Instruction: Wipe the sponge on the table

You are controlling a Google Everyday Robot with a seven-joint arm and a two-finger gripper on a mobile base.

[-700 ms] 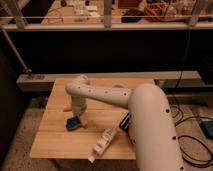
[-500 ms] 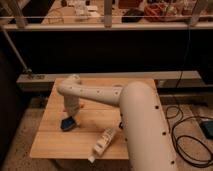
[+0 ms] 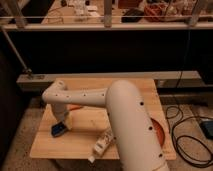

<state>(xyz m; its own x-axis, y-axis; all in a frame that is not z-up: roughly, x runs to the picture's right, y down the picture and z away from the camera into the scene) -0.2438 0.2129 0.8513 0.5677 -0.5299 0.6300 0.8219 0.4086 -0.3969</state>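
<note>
The dark-blue sponge (image 3: 58,129) lies on the light wooden table (image 3: 75,142), near its left edge. My gripper (image 3: 62,122) hangs at the end of the white arm, directly above the sponge and touching or almost touching its top. The arm reaches leftward across the table from the lower right and covers much of the tabletop.
A white bottle (image 3: 101,145) lies on its side near the table's front edge, right of the sponge. An orange round shape (image 3: 156,131) shows at the right behind the arm. A grey ledge (image 3: 35,79) runs behind the table. Cables (image 3: 187,135) lie on the floor at right.
The arm has swung further left, and the sponge under the gripper has slid left and toward the front edge of the table.
</note>
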